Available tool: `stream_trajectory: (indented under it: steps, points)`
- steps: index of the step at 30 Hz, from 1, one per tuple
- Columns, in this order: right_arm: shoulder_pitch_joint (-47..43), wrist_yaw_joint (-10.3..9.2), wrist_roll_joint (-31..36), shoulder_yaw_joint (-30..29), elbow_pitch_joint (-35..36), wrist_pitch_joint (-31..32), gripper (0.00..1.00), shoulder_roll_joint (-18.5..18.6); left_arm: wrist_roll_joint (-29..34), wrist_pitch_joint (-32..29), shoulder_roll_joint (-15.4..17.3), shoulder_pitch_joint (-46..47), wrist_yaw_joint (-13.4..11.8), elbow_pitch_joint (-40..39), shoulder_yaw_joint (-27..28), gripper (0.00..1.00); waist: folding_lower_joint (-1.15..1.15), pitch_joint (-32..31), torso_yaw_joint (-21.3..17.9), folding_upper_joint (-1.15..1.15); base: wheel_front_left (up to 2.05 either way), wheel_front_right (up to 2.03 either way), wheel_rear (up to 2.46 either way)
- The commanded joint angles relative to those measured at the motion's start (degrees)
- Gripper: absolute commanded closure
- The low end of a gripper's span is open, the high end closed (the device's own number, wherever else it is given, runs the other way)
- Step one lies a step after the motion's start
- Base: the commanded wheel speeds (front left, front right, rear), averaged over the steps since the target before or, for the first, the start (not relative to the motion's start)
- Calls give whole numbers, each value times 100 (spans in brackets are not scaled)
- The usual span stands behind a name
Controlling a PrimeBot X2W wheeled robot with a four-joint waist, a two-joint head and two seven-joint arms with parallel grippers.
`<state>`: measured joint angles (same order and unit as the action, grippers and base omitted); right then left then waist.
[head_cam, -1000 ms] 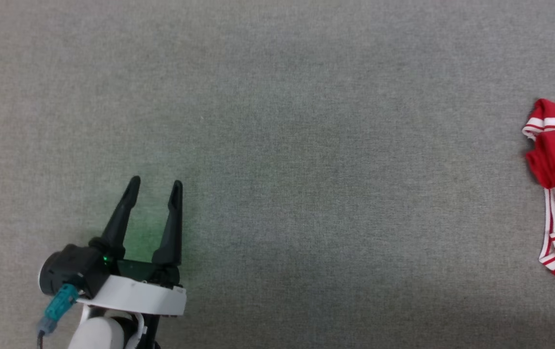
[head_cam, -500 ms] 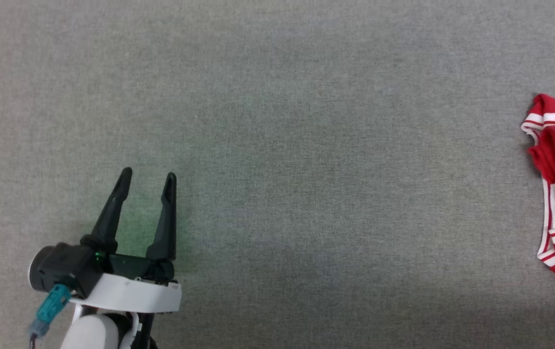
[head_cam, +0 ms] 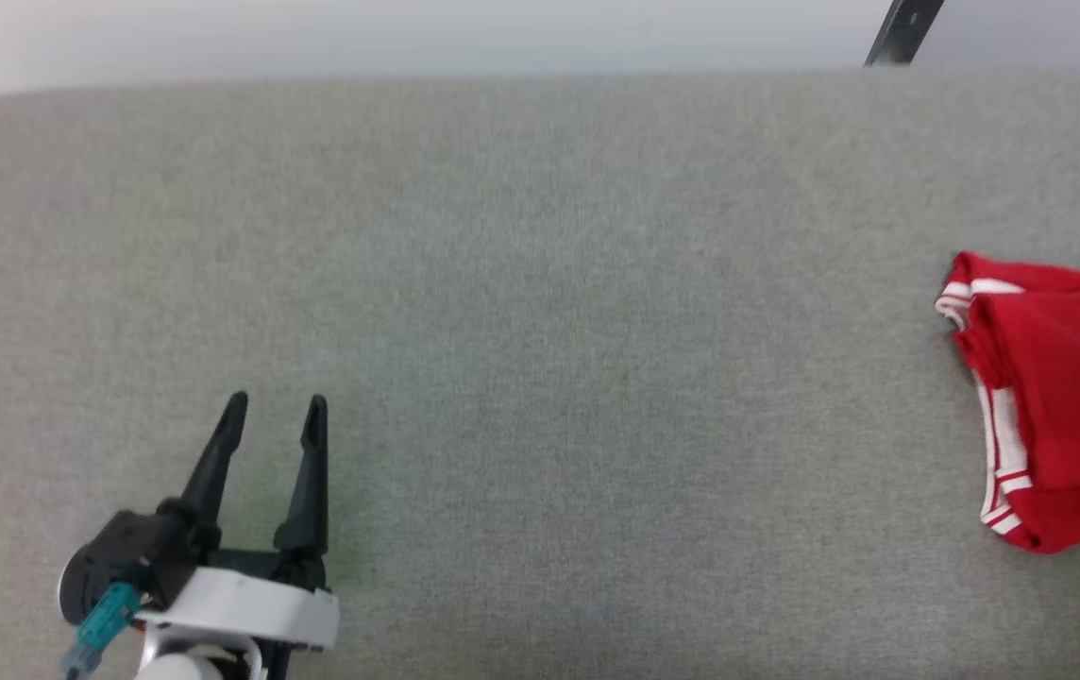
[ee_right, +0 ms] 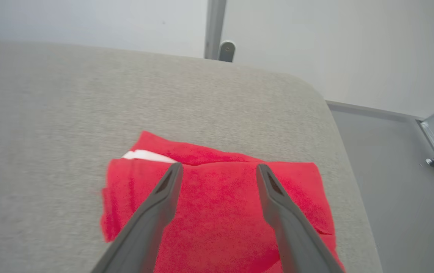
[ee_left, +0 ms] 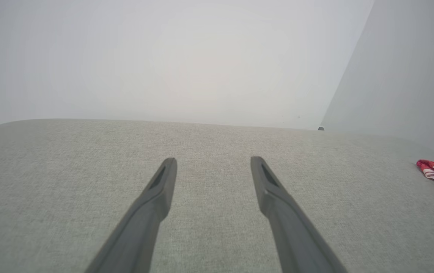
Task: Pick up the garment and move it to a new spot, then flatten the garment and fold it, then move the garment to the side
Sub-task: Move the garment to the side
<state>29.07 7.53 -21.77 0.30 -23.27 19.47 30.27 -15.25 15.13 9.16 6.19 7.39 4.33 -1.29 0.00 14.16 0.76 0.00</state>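
the garment [head_cam: 1059,416] lies folded into a compact red block at the far right of the grey worktop [head_cam: 597,331], close to its rounded right edge. white-and-red striped trim runs along the side that faces the middle. the right gripper [ee_right: 220,168] is poised over it, fingers apart with red cloth showing between them, clamped on nothing; whether the tips touch the cloth is unclear. well apart at the lower left, the left gripper [head_cam: 276,404] hangs over bare worktop, fingers apart and empty.
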Motion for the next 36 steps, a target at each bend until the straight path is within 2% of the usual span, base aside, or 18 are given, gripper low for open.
stream_trajectory:
  steps: [1, 6, 14, 20, 29, 36]
  points:
    - [-108, -10, -28, 46, 28, -31, 0, -7, -45, -4, 7, -84, 15, 10, 14, 0, 0, -395, -91, 0, 0, 0, 0]
    - [-526, -10, -266, 535, 426, -556, 0, -360, -21, -4, 39, -213, 9, 180, 139, 0, 0, -687, -117, 0, 0, 0, 0]
    - [-1080, -10, -306, 521, 651, -1216, 0, -1161, -41, -13, 43, -311, 10, 573, 153, 0, 0, -1051, -102, 0, 0, 0, 0]
    - [-1701, -10, -291, 549, 886, -1348, 0, -1581, -156, -47, -7, -536, 10, 919, 45, 0, 0, -1422, -90, 0, 0, 0, 0]
    - [-2748, -10, -256, 196, 1504, -1356, 0, -1839, -227, -18, -123, -991, -53, 1009, 13, 0, 0, -1658, -83, 0, 0, 0, 0]
    - [-3423, -10, -182, -103, 2154, -1161, 0, -1920, -313, -10, -173, -1506, -142, 696, 94, 0, 0, -1768, -73, 0, 0, 0, 0]
